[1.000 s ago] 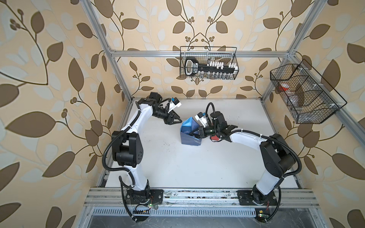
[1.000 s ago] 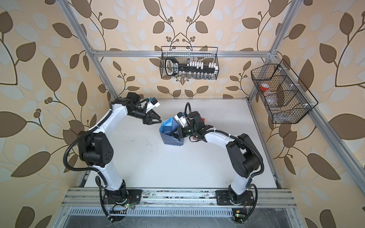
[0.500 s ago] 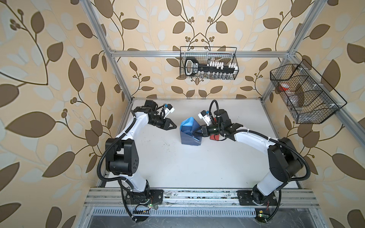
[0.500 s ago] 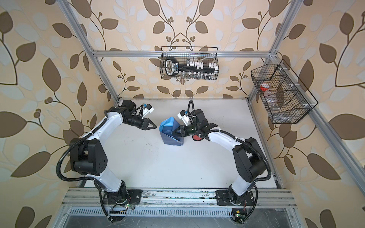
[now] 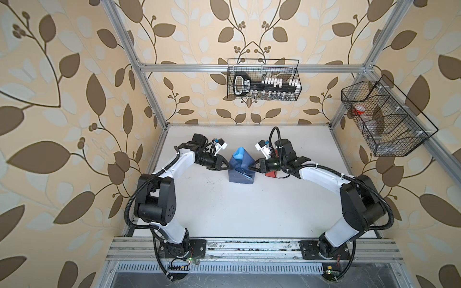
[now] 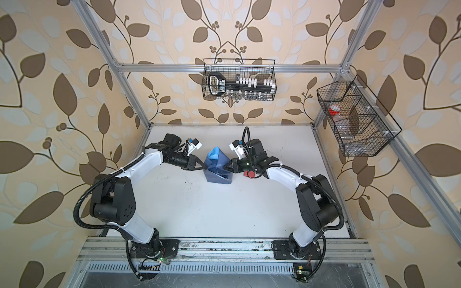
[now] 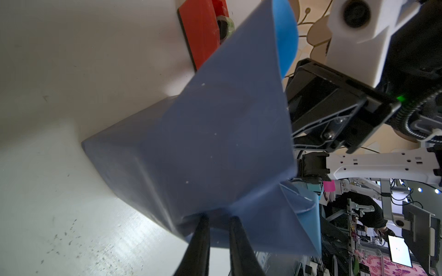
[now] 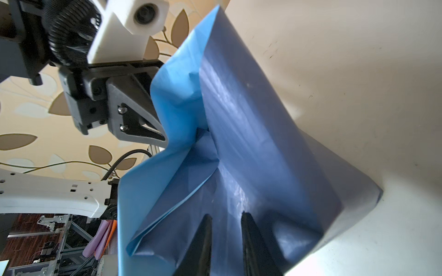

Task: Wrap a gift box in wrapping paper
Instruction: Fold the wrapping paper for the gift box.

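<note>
left gripper (image 7: pixel 218 216): fingers drawn close with a narrow slit between them, tips set against a side fold at the upper, open end of the wrapping paper (image 5: pixel 240 169); cannot tell whether paper is nipped in the slit or only pushed. right gripper (image 8: pixel 226 215): same posture, slim gap, tips against the opposite side of the paper; a pinch is not confirmed here either. in both top views the two grippers face each other with the paper bundle between them, on the white table (image 5: pixel 237 212) toward its back. the gift box is not visible as such; the lower part of the bundle has flat faces and crisp corners, so it is judged to sit inside the paper, standing on the table. done, by appearance: the paper is around the box body, dark face outward. left: the upper end stands open and loose, its light face showing, flaps not folded down, and no tape is seen on it. the red tape dispenser (image 5: pixel 270 173) lies just beside the bundle, under the right arm.
</note>
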Robot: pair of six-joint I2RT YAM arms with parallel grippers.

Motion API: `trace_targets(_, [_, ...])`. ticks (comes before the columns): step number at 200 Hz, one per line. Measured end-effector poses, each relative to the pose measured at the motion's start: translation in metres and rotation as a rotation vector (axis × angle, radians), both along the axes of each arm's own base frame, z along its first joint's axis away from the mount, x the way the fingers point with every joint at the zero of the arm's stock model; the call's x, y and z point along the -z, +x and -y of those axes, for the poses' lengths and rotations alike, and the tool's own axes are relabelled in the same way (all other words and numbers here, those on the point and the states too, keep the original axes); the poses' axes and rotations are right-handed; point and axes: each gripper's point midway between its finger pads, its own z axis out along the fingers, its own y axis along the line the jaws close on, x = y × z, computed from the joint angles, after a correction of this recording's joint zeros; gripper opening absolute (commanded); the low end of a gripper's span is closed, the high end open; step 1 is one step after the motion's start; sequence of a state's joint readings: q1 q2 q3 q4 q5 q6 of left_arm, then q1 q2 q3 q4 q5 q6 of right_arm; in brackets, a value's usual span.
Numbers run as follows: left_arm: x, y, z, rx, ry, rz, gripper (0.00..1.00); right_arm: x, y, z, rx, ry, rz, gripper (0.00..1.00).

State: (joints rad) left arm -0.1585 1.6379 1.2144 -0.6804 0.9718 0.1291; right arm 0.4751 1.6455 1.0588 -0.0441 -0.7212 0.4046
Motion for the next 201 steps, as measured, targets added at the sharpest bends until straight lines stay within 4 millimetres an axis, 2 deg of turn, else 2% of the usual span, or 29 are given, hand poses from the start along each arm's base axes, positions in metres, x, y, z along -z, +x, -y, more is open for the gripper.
trace_targets(12, [-0.001,0.0,0.002,0.005,0.001,0.004,0.19,-0.002,-0.004,-0.005,-0.017,-0.017,-0.002,0.24])
trace_targets(26, [-0.001,0.0,0.002,0.005,0.004,0.006,0.2,-0.016,-0.007,-0.015,-0.048,-0.025,0.028,0.23])
trace_targets(59, [0.001,0.004,0.002,-0.009,0.003,0.015,0.2,-0.076,0.003,-0.042,-0.068,-0.008,0.178,0.19])
trace_targets(80, [0.001,0.005,0.002,-0.01,0.003,0.016,0.2,-0.094,0.019,-0.05,-0.056,-0.024,0.244,0.16])
trace_targets(93, [0.001,0.005,0.002,-0.01,0.003,0.017,0.2,-0.088,0.029,-0.053,-0.042,-0.052,0.25,0.15])
trace_targets(107, [0.001,0.005,0.002,-0.009,0.003,0.019,0.2,-0.069,0.037,-0.054,-0.031,-0.095,0.229,0.12])
trace_targets(129, [0.005,0.004,0.002,-0.01,0.003,0.021,0.2,-0.036,0.041,-0.051,-0.024,-0.166,0.174,0.07])
trace_targets(146, [0.01,0.002,0.001,-0.011,0.004,0.012,0.2,-0.02,0.042,-0.049,-0.022,-0.201,0.146,0.04])
trace_targets(156, [0.01,0.002,0.001,-0.012,0.004,0.011,0.2,-0.018,0.041,-0.048,-0.021,-0.213,0.146,0.02])
trace_targets(201, [0.008,0.007,0.002,-0.016,0.001,0.034,0.2,-0.021,0.038,-0.059,-0.026,-0.213,0.183,0.02])
